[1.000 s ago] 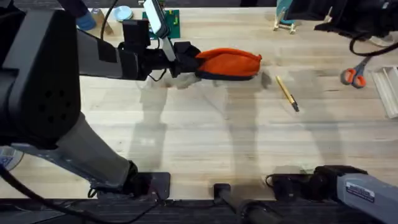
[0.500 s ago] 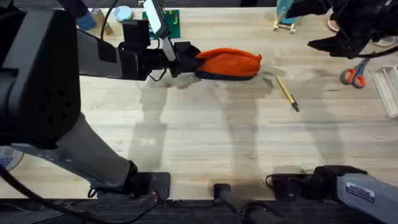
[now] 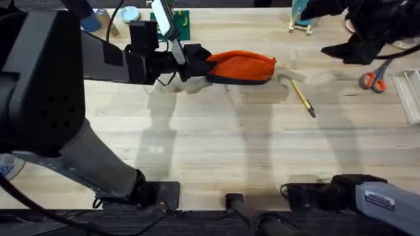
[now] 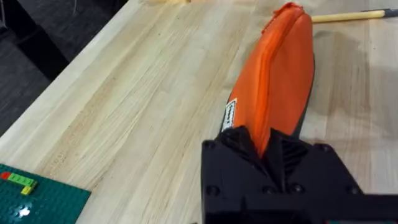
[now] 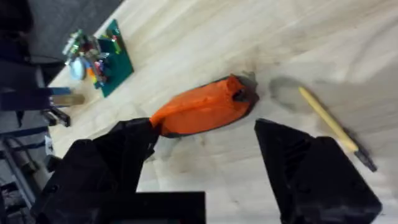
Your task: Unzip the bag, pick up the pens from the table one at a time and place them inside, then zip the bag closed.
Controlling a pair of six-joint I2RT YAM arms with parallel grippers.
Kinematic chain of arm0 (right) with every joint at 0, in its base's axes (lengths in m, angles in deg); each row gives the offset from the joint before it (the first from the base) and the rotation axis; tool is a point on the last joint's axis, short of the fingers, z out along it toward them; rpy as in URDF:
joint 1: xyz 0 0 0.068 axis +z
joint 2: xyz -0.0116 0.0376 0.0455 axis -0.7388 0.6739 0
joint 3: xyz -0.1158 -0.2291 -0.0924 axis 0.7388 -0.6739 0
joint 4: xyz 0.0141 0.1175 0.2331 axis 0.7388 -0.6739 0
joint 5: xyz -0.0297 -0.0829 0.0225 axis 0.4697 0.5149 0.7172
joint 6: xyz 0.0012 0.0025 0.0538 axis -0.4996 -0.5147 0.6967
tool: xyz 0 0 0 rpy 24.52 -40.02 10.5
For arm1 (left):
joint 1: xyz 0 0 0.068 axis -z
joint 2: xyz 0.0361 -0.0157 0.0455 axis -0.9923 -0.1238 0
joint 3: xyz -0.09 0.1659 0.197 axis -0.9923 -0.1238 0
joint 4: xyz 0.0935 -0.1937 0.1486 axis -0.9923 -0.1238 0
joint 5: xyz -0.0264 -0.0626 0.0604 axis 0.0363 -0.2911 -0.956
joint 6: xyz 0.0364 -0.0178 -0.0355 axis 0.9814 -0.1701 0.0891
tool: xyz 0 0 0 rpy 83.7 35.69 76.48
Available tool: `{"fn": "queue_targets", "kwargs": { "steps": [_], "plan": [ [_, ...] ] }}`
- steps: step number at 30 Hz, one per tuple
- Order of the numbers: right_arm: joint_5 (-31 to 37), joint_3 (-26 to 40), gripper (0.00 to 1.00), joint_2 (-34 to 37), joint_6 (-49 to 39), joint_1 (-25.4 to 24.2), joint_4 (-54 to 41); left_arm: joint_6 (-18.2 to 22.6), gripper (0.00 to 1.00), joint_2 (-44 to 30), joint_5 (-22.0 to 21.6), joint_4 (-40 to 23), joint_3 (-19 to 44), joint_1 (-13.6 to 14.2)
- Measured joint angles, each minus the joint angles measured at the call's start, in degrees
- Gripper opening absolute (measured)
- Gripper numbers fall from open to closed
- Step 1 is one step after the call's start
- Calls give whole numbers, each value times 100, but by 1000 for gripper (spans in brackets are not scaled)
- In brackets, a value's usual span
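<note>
Right arm point(image 3: 357, 46) lower, nearer bag point(image 3: 241, 67)

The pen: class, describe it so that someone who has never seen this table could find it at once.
On the wooden table, find the bright orange bag held at one end by the left pincer. Just right of the bag's free end lies the pen, untouched: thin, yellow-tan, dark-tipped, unlike the orange-handled scissors further right.

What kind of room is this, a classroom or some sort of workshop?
Probably a robotics lab or workshop: two robot arms work at a wooden table holding an orange bag, a pen, scissors and a green building-brick plate.
</note>
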Motion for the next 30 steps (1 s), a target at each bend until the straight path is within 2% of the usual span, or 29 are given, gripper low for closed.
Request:
{"fn": "queue_targets", "kwargs": {
  "steps": [18, 30],
  "plan": [
    [0, 0, 997, 1141, 578, 16, -48, 2, 43, 0, 0, 0, 0, 1],
    [-1, 0, 996, 1780, 695, 367, 504, 1, 43, 0, 0, 2, 0, 1]
  ]
}}
